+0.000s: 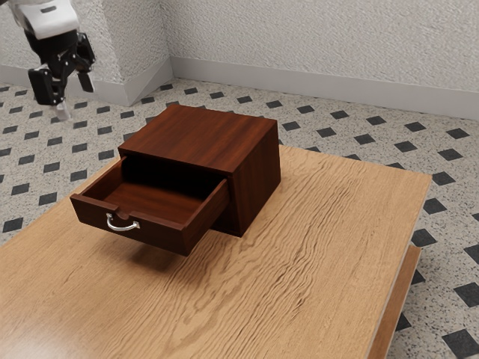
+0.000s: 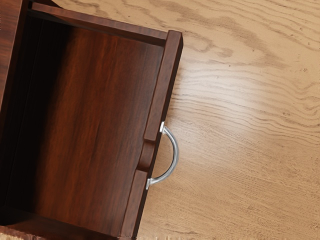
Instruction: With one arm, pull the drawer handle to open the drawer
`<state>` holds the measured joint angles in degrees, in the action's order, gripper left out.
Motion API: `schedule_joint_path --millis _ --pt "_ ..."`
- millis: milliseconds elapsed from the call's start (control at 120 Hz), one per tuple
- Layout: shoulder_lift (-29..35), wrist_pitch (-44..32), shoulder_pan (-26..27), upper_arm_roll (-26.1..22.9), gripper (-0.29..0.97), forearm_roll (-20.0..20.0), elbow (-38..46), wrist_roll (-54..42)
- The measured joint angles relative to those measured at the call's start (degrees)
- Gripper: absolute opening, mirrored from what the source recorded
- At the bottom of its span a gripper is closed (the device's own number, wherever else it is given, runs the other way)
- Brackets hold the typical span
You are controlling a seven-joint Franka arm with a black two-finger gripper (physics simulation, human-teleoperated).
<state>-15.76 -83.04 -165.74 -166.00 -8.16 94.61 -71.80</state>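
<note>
While the end effector (image 1: 66, 88) is held high in the upper left corner of the exterior view, its two black fingers are seen spread apart, and nothing is gripped between them. It is kept well apart from the drawer (image 1: 150, 203), and no part of the furniture is touched by it.

Below it, the drawer is found pulled out of the dark wooden cabinet (image 1: 206, 138), toward the exterior view's left. Its inside is exposed, and its front panel is carried out past the cabinet's face. On that front panel a small curved silver handle (image 1: 122, 222) is fixed, and it is left free.

In the wrist view the drawer (image 2: 95, 130) is looked at from above. Its dark bottom board is shown between its side walls. The handle (image 2: 170, 156) is seen as a metal arch joined to the front panel at both of its ends, and it bows out over the desk (image 2: 250, 125).

The cabinet is set on the light wooden desk (image 1: 314, 254), nearer to the far edge and to the exterior view's left side. Around the desk a pale floor (image 1: 374, 134) with small black diamonds is laid, and behind it a white rough wall (image 1: 314, 34) is seen.
</note>
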Motion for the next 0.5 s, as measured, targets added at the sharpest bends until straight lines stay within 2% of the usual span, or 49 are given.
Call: schedule_joint_path --millis 183,500 --pt "1.0 3.5 -0.1 0.0 0.68 1.4 -5.8 4.1" --pt "1.0 5.6 0.0 0.0 0.68 1.8 -6.4 8.8"
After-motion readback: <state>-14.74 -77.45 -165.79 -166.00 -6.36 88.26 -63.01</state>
